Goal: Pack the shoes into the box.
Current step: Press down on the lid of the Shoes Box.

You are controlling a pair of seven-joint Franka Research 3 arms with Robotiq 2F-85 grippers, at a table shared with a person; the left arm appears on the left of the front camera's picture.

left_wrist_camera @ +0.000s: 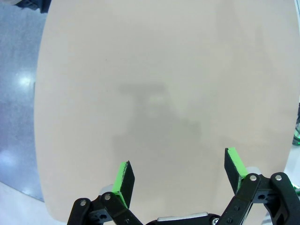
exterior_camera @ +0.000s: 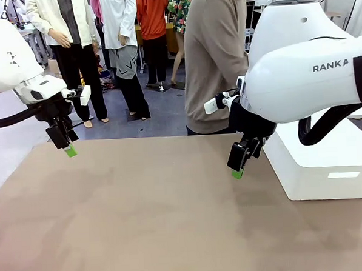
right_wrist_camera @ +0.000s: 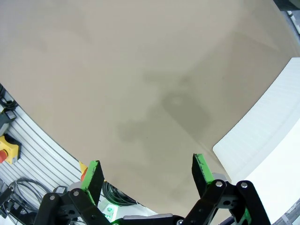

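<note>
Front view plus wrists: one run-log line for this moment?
left pincer: open, above table | right pincer: open, above table beside white box | person: standing at far side

A plain tan table (exterior_camera: 143, 222) runs across to the far side where a person (exterior_camera: 216, 61) stands. A big white rectangular box (exterior_camera: 328, 164), closed, stands on the table's right side, near the far edge.

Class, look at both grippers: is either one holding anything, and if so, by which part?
Nothing is held. The left gripper and the right gripper both hang open above the bare table, with only empty space between their green pads.
</note>
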